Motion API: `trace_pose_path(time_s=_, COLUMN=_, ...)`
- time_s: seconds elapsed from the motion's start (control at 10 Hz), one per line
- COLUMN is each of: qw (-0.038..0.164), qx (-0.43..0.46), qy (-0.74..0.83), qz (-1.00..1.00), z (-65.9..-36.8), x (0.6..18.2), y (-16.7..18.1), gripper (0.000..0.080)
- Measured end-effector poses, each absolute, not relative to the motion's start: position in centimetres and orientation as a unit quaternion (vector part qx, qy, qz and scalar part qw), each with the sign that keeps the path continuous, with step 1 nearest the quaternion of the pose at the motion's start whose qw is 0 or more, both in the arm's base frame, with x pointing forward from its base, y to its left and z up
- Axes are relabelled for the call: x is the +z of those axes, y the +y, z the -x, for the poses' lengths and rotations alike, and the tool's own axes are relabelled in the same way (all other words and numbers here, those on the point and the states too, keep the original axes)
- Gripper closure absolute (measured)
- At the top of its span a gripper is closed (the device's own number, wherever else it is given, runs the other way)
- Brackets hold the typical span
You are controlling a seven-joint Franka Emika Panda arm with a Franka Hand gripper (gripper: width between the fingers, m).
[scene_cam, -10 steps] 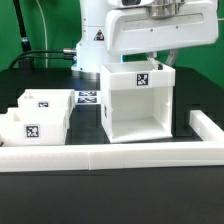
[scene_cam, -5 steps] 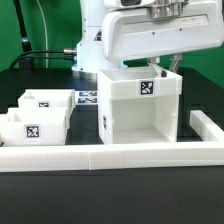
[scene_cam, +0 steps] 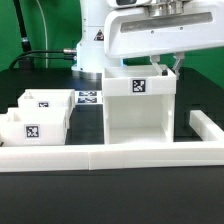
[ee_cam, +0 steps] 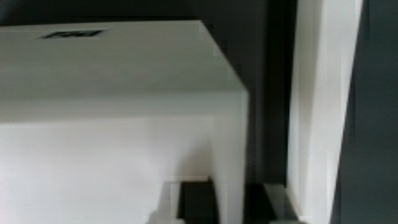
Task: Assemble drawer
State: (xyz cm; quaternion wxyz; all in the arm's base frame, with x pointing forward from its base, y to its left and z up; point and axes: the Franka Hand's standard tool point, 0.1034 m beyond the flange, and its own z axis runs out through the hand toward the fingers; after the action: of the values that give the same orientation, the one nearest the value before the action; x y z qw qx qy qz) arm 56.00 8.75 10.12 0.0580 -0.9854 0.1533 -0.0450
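Note:
The drawer's white cube-like housing (scene_cam: 140, 110) stands on the table in the middle, with a square tag on its upper front band. My gripper (scene_cam: 168, 66) comes down on its top edge at the exterior view's right. In the wrist view one dark finger (ee_cam: 198, 203) lies on each side of a thin white wall of the housing (ee_cam: 107, 120), so my gripper (ee_cam: 237, 205) is shut on that wall. Two smaller white trays (scene_cam: 35, 115) with tags stand at the exterior view's left.
A long low white border rail (scene_cam: 100, 157) runs along the front and turns back at the exterior view's right (scene_cam: 205, 128). The marker board (scene_cam: 88, 97) lies between the trays and the housing. The arm's white base stands behind the housing.
The housing has turned in my grip: its front now faces the camera more squarely, looks wider, and its left side shows less.

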Motion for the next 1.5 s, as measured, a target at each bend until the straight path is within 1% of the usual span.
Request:
trace_pose_path(time_s=0.2, qw=0.064, qx=-0.042, qy=0.251, qz=0.965, z=-56.9, x=10.4, y=8.9, gripper=0.076)
trace_pose_path(time_s=0.4, qw=0.068, qx=-0.041, qy=0.279, qz=0.957, z=-57.0, x=10.6, y=9.2, gripper=0.076)
trace_pose_path(time_s=0.7, qw=0.084, qx=-0.036, qy=0.394, qz=0.915, z=-57.1, x=10.8, y=9.7, gripper=0.076)
trace_pose_path(time_s=0.8, qw=0.088, qx=-0.03, qy=0.497, qz=0.863, z=-56.3, x=10.8, y=10.0, gripper=0.076)
trace_pose_path(time_s=0.9, qw=0.088, qx=-0.016, qy=0.562, qz=0.822, z=-55.6, x=10.3, y=10.3, gripper=0.076)
trace_pose_path(time_s=1.0, qw=0.09, qx=-0.008, qy=0.608, qz=0.789, z=-55.6, x=9.9, y=10.3, gripper=0.076)
trace_pose_path(time_s=1.1, qw=0.09, qx=-0.008, qy=0.611, qz=0.786, z=-55.7, x=9.9, y=10.3, gripper=0.0758)
trace_pose_path(time_s=1.3, qw=0.096, qx=-0.002, qy=0.635, qz=0.766, z=-55.7, x=10.0, y=10.6, gripper=0.0758)
trace_pose_path(time_s=1.5, qw=0.096, qx=-0.001, qy=0.634, qz=0.767, z=-55.7, x=10.0, y=10.6, gripper=0.0758)
